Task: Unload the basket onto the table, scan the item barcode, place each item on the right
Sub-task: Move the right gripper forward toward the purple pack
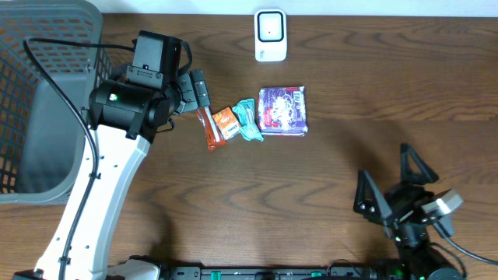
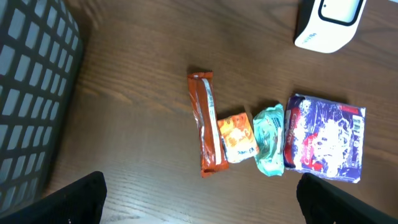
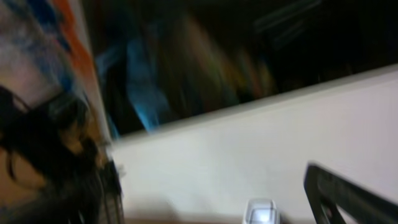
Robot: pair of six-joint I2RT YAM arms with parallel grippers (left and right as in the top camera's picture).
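Four snack items lie in a row mid-table: an orange-brown bar [image 1: 208,129] [image 2: 205,124], a small orange packet [image 1: 226,122] [image 2: 236,137], a teal packet [image 1: 247,120] [image 2: 269,140] and a purple packet [image 1: 282,110] [image 2: 324,138]. A white barcode scanner [image 1: 271,35] [image 2: 328,23] stands behind them at the table's far edge. My left gripper [image 1: 200,91] [image 2: 199,208] hovers open just left of the bar, nothing between its fingers. My right gripper [image 1: 389,179] stands open and empty near the front right, far from the items. The right wrist view is blurred, with the scanner [image 3: 261,214] low in it.
A grey mesh basket [image 1: 47,101] [image 2: 31,93] fills the left side of the table, next to the left arm. Brown wooden tabletop [image 1: 373,93] surrounds the items.
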